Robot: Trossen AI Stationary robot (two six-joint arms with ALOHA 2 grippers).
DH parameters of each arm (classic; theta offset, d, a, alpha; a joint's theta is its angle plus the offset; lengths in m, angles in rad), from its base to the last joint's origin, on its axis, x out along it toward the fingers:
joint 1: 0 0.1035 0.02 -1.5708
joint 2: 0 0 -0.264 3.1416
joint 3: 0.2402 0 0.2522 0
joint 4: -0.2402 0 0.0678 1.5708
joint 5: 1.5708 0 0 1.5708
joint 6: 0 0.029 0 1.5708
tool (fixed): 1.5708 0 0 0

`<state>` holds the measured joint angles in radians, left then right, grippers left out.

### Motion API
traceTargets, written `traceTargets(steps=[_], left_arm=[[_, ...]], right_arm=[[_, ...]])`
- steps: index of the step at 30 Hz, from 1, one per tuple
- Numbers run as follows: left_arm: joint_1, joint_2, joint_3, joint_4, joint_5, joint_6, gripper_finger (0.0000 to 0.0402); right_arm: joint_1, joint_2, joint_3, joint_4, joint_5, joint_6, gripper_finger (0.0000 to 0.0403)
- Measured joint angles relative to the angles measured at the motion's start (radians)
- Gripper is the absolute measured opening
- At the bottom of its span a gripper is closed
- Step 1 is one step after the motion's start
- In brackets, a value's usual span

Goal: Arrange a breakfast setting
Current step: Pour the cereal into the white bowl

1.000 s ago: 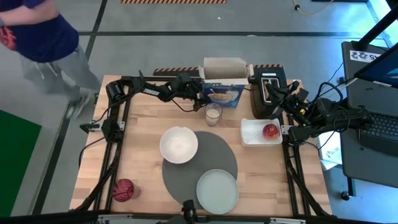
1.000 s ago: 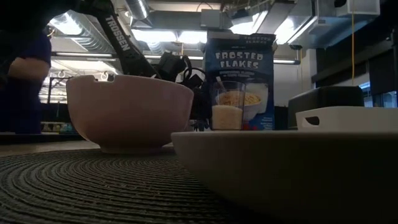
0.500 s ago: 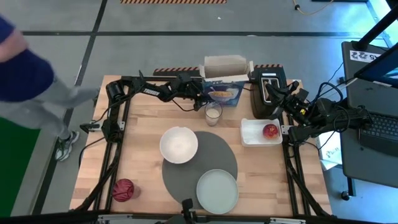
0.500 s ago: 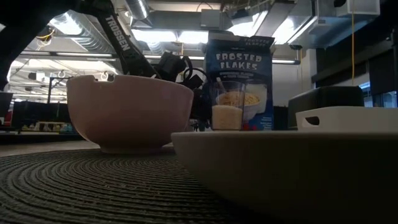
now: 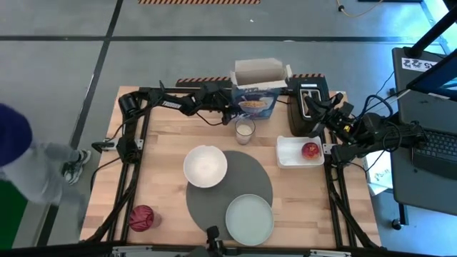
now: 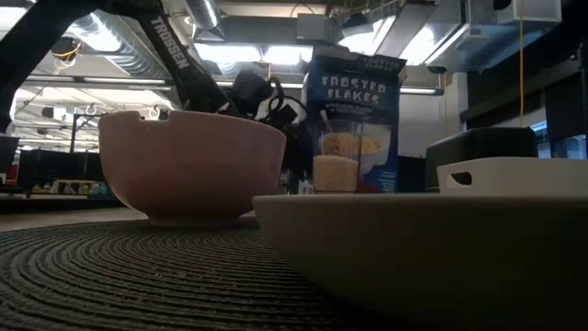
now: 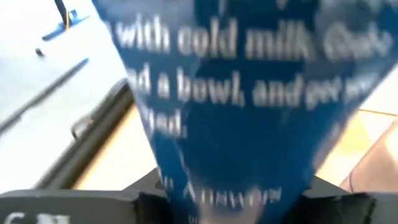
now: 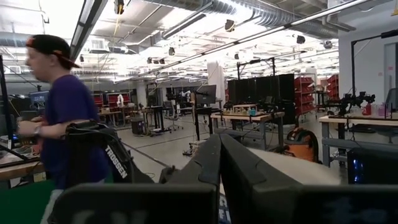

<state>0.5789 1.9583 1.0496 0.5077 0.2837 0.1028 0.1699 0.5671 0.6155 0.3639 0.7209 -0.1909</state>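
Across the wooden table point(image 5: 164, 143), the left gripper point(image 5: 230, 108) has just clamped the blue cereal box point(image 5: 255, 104), now tilted off its spot between the fingers, suggesting it heads toward the white bowl point(image 5: 206, 165).

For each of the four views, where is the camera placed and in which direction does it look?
High view: above the table, looking straight down; both arms show, the left pincer closed on the blue cereal box.
Low view: at table-top height, looking across the white bowl toward the room; the left arm shows.
Left wrist view: on the left wrist, facing the box side between its fingers.
Right wrist view: on the right wrist, facing the room and a person; its shut pincer shows.
Shared: high and low views both show bowl, box and glass of milk.
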Motion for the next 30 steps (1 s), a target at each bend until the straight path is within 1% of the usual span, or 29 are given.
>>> traceTargets(steps=[5, 10, 14, 17, 20, 24, 26, 28, 30], left_arm=[[0.014, -0.105, 0.000, -0.060, -0.041, 0.058, 0.0132], [0.043, -0.233, 0.000, -0.176, -0.043, 0.056, 0.0132], [0.052, -0.386, 0.000, -0.343, -0.040, 0.062, 0.0132], [0.053, -0.511, 0.000, -0.442, -0.057, 0.074, 0.0132], [0.056, -0.627, 0.000, -0.522, -0.050, 0.091, 0.0132], [0.056, -0.758, 0.000, -0.656, -0.051, 0.091, 0.0132], [0.056, -0.821, 0.000, -0.731, -0.024, 0.096, 0.0132], [0.056, -0.894, 0.007, -0.834, -0.002, 0.136, 0.0132], [0.055, -0.953, 0.044, -0.995, 0.014, 0.205, 0.0132]], right_arm=[[0.000, 0.000, 0.000, -0.001, 0.000, -0.055, 0.0010], [0.000, -0.001, 0.000, 0.000, 0.010, -0.127, 0.0010], [0.000, -0.001, 0.000, 0.008, 0.053, -0.188, 0.0010], [-0.001, 0.000, 0.000, 0.024, 0.135, -0.258, 0.0010], [-0.001, 0.000, 0.000, 0.044, 0.203, -0.323, 0.0010], [-0.001, -0.001, 0.000, 0.050, 0.248, -0.372, 0.0010], [-0.001, 0.000, 0.000, 0.050, 0.261, -0.388, 0.0010], [-0.009, 0.000, 0.000, 0.050, 0.278, -0.397, 0.0010], [-0.033, 0.000, 0.000, 0.049, 0.282, -0.397, 0.0010]])
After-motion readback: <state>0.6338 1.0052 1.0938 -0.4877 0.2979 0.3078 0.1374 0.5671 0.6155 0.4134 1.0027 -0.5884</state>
